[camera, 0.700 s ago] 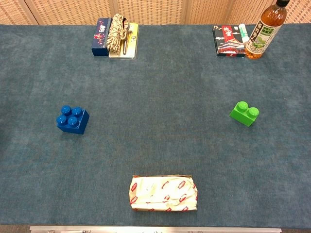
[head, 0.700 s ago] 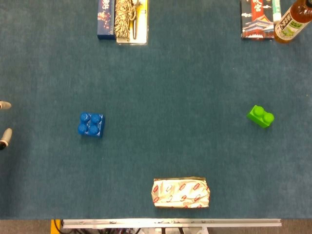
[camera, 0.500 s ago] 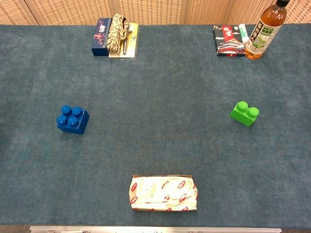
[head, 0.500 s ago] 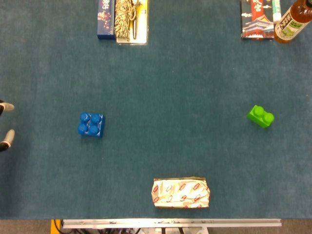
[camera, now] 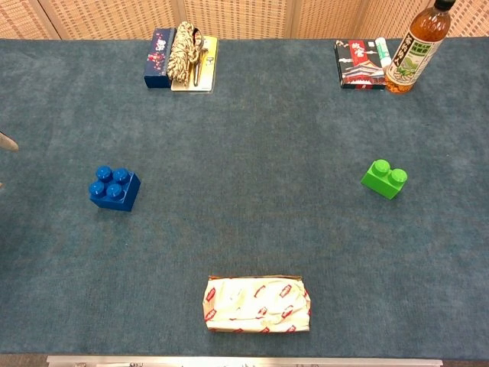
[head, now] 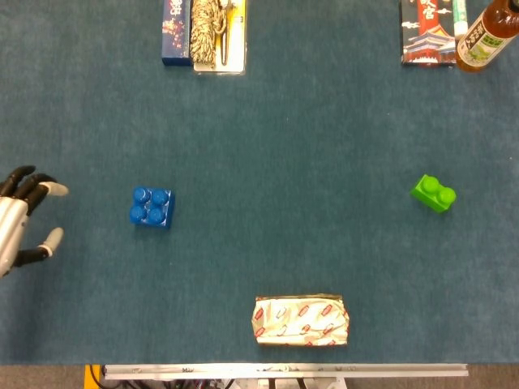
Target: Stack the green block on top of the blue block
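From where I stand, the left hand [head: 20, 220] hangs at the left edge of the table [head: 284, 162], fingers spread, holding nothing, well apart from the blue block [head: 152, 207]. The green block [head: 433, 194] sits alone far to the right, well apart from the blue one. A wrapped packet [head: 302, 321] lies near the front edge. The right hand is out of sight.

The table [camera: 252, 153] is covered in a matt, finely napped teal cloth. The blue block [camera: 114, 188] and green block [camera: 384, 179] are seen to be smooth, slightly glossy plastic, while the packet [camera: 258, 304] is wrapped in crinkled printed film. The bottle [camera: 416, 47] is made of clear glossy plastic with a paper-like label.
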